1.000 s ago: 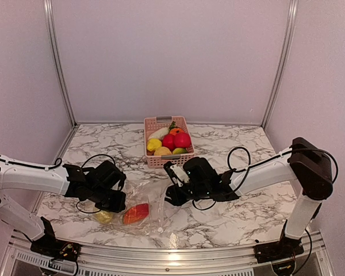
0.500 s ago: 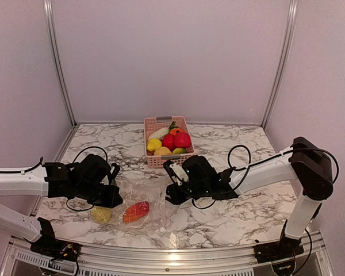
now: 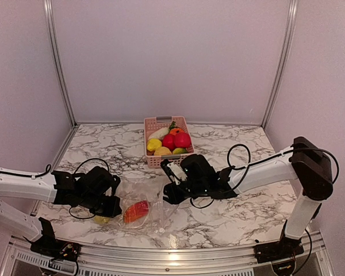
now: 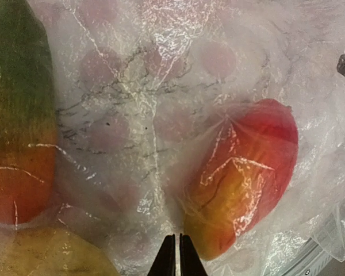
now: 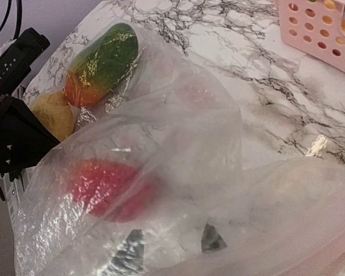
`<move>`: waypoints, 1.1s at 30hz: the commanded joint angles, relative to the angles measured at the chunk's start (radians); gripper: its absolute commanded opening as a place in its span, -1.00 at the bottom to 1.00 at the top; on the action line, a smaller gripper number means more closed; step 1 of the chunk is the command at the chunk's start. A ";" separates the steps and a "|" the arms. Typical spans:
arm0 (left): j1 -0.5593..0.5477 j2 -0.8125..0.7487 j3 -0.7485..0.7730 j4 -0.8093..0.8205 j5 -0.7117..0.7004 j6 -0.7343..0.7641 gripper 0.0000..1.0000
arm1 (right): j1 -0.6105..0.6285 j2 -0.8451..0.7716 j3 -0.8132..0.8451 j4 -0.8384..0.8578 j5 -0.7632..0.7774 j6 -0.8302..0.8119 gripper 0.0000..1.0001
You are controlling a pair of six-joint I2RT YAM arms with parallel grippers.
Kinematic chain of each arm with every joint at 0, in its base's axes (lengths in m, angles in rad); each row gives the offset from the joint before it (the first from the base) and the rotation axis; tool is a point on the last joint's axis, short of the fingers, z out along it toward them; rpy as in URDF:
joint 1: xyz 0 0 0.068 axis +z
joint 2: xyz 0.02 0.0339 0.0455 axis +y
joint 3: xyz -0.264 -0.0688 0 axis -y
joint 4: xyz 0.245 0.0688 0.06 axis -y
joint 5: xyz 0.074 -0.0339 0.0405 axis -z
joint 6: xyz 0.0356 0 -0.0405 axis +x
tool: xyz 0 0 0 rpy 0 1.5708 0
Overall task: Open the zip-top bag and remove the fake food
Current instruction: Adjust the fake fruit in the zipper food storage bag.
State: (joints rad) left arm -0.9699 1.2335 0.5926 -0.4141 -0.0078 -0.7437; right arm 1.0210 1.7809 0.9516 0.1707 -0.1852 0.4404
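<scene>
The zip-top bag [image 3: 145, 202] lies crumpled on the marble between my two grippers. Fake food shows through its film: a red-orange fruit [image 4: 247, 172], a green-to-orange one [image 4: 17, 115] and a yellow one [image 4: 40, 256]. In the right wrist view the same three are the red fruit [image 5: 106, 187], the green-orange one [image 5: 100, 66] and the yellow one [image 5: 49, 112]. My left gripper [image 4: 177, 256] is shut, held just over the bag's film, beside the red-orange fruit. My right gripper [image 5: 171, 247] stands open at the bag's right end, its fingertips [image 5: 213, 238] veiled by plastic.
A pink slotted basket [image 3: 155, 123] with several more plastic fruits stands behind the bag at mid-table; its corner [image 5: 322, 29] shows in the right wrist view. The left arm's black body [image 5: 11, 132] sits close beyond the bag. The table's near rail [image 3: 161, 256] runs just in front.
My left gripper shifted slightly by the bag's left end, over the yellow fruit. My right gripper crept slightly left into the bag.
</scene>
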 commanded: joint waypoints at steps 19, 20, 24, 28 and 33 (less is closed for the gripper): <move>-0.021 0.192 0.012 0.190 0.054 -0.006 -0.92 | 0.025 0.055 0.085 -0.074 -0.089 -0.002 -0.09; -0.021 0.201 0.017 0.191 0.056 -0.003 -0.92 | 0.026 0.056 0.089 -0.081 -0.089 -0.002 -0.08; -0.023 0.223 0.028 0.207 0.062 0.000 -0.92 | 0.027 0.055 0.091 -0.090 -0.089 0.002 -0.05; -0.025 0.221 0.032 0.204 0.053 0.001 -0.92 | 0.025 0.057 0.101 -0.106 -0.086 0.001 -0.04; -0.024 0.221 0.024 0.208 0.048 -0.002 -0.92 | 0.025 0.057 0.111 -0.120 -0.084 0.002 -0.01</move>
State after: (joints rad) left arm -0.9916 1.4338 0.6266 -0.1864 0.0444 -0.7544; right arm 1.0393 1.8271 1.0187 0.0853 -0.2680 0.4381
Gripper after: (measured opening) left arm 0.039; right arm 0.489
